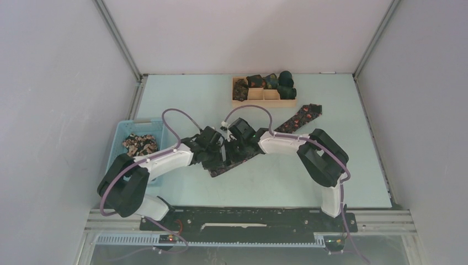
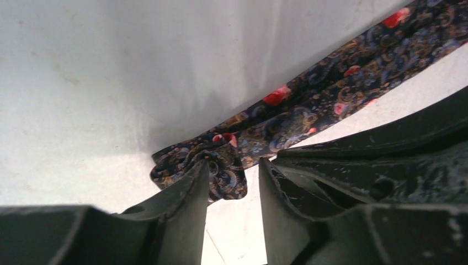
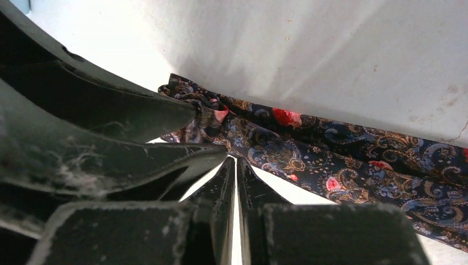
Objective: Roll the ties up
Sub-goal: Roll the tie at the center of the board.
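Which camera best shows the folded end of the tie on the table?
Left wrist: the folded end of the tie sits centre frame, close up. Right wrist shows it partly behind a dark finger; in top external it is too small to make out.

Left tool [image 1: 214, 152] and right tool [image 1: 238, 144] meet over a tie [image 1: 302, 117] lying diagonally on the tabletop [image 1: 182, 99] (basket [image 1: 122, 135] at left).

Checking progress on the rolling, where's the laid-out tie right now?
Top view: the tie lies diagonally mid-table, near end at the left end effector and right end effector, far end near the wooden tray.
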